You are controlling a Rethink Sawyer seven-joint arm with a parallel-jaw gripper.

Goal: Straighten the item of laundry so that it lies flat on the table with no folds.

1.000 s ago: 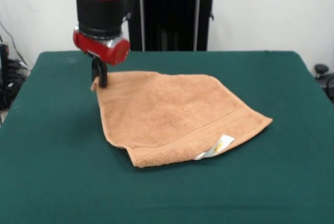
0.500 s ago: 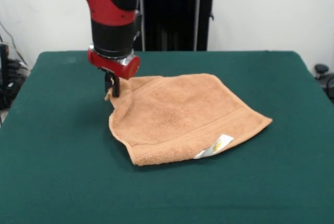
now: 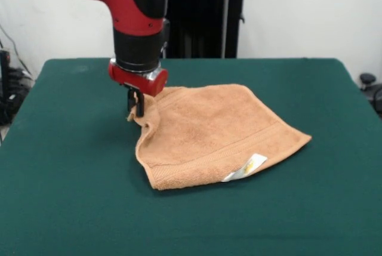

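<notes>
The orange-tan towel lies on the dark green table, right of the middle. Its white label with a yellow mark sits near the front edge. My gripper hangs from the red and black arm at the towel's left corner. It is shut on that corner and holds it slightly above the cloth. The towel's left side is pulled inward and rumpled under the gripper. The front left edge curls over itself.
The robot's black pedestal stands behind the table's far edge. Green table surface stretches to the left and in front of the towel.
My gripper has moved right and toward the front with the towel's corner in it. The towel's left side has bunched inward and grown narrower.
</notes>
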